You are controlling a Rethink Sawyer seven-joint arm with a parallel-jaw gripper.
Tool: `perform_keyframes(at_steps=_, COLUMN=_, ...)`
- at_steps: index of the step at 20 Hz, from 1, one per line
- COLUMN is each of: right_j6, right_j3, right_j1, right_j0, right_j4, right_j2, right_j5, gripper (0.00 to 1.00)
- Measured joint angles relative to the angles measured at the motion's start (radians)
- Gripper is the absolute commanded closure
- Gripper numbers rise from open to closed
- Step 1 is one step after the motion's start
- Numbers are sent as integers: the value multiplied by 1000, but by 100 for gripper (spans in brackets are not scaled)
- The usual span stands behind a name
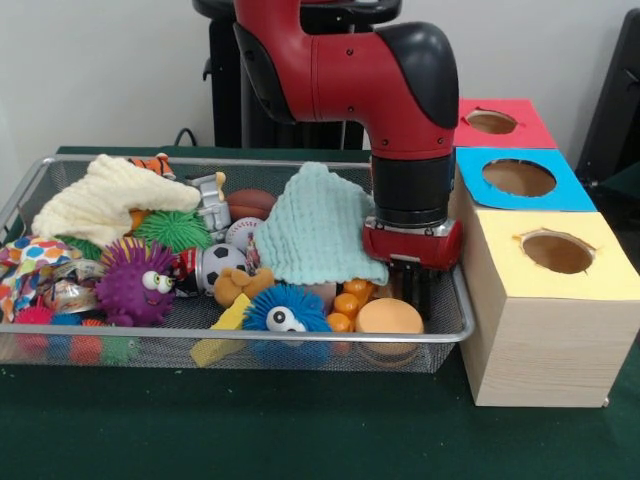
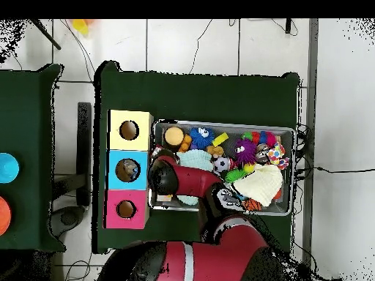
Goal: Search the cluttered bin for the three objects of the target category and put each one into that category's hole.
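A wire mesh bin [image 1: 440,335] holds a heap of toys. My gripper [image 1: 410,285] hangs inside the bin's right end, just right of a mint knitted cloth [image 1: 320,225] and low behind small orange balls [image 1: 347,303] and an orange disc [image 1: 389,316]. Its tips are hidden behind the mesh and the toys. Balls in the pile include a soccer ball [image 1: 219,262], a baseball [image 1: 241,232] and a brown football [image 1: 250,203]. In the overhead view the arm [image 2: 164,176] covers the bin's [image 2: 293,172] left end.
Three boxes with holes line the bin's right side: yellow [image 1: 557,252] nearest, blue [image 1: 518,177], red [image 1: 491,121]. Other clutter: purple [image 1: 135,283], blue [image 1: 285,310] and green [image 1: 172,228] spiky balls, a cream cloth [image 1: 105,198], a yellow block [image 1: 222,335], a spotted cloth [image 1: 30,262].
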Motion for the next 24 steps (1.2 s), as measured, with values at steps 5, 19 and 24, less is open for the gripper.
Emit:
perform_keyframes(at_steps=5, right_j6=0, right_j3=0, right_j1=0, right_j0=-2, right_j4=0, right_j2=1, right_j5=1, gripper=100)
perform_keyframes(at_steps=19, right_j6=0, right_j3=28, right_j1=-44, right_j0=-3, right_j4=-1, right_j2=4, right_j5=44, gripper=100)
perform_keyframes(at_steps=24, right_j6=0, right_j3=58, right_j1=-80, right_j0=-4, right_j4=1, right_j2=7, right_j5=84, gripper=100)
